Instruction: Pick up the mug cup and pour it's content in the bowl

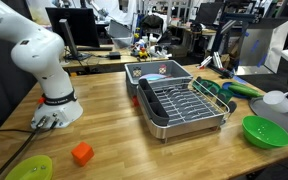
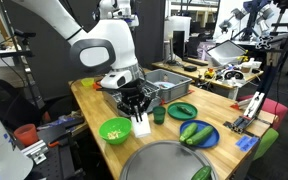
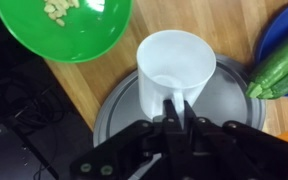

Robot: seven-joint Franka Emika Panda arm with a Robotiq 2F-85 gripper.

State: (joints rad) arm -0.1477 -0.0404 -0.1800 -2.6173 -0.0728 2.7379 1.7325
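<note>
The small white mug cup (image 3: 174, 55) is upright in the wrist view, and I look down into its white inside. My gripper (image 3: 174, 108) is shut on its handle. The cup is over a grey round plate (image 3: 114, 110), just beside the bright green bowl (image 3: 39, 35), which holds a few pale yellow pieces. In an exterior view my gripper (image 2: 136, 106) hangs over the near table end with the cup (image 2: 141, 126) below it, right of the bowl (image 2: 115, 139). The bowl also shows in an exterior view (image 1: 266, 131), where the gripper is at the right edge.
A blue plate (image 2: 209, 138) with green cucumbers (image 3: 282, 65) lies right of the cup. A small green cup (image 2: 158, 115), a green plate (image 2: 182, 110) and a metal dish rack (image 1: 179, 100) stand further along the table. A lime-green dish (image 1: 29, 168) and an orange block (image 1: 81, 153) lie near the arm's base.
</note>
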